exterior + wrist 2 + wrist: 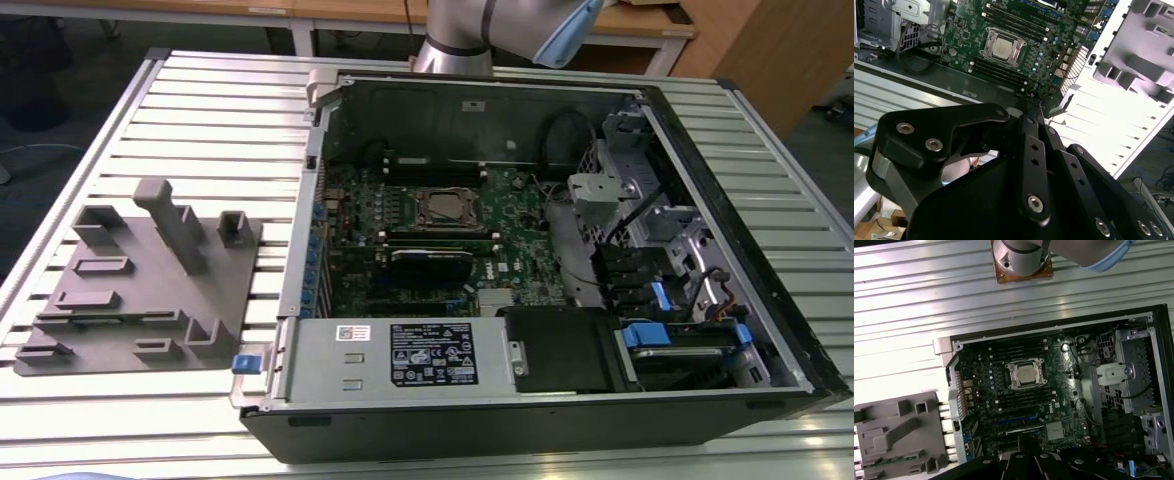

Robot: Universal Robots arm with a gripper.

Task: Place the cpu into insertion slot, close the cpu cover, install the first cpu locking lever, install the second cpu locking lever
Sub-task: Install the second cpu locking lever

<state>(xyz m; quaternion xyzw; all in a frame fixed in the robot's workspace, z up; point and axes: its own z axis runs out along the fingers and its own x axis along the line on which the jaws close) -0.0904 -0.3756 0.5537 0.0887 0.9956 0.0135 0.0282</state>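
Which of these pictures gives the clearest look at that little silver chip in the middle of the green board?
The second wrist view: the chip sits close, its metal top and frame distinct. The first wrist view shows it straight from above; in the exterior view it looks darker.

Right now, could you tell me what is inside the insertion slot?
The cpu lies in the insertion slot, framed by the cpu cover. The contacts beneath are covered.

The motherboard [441,235] was green, the cpu [1025,373] silver-grey (framed in silver), the ribbed table [200,110] pale grey.
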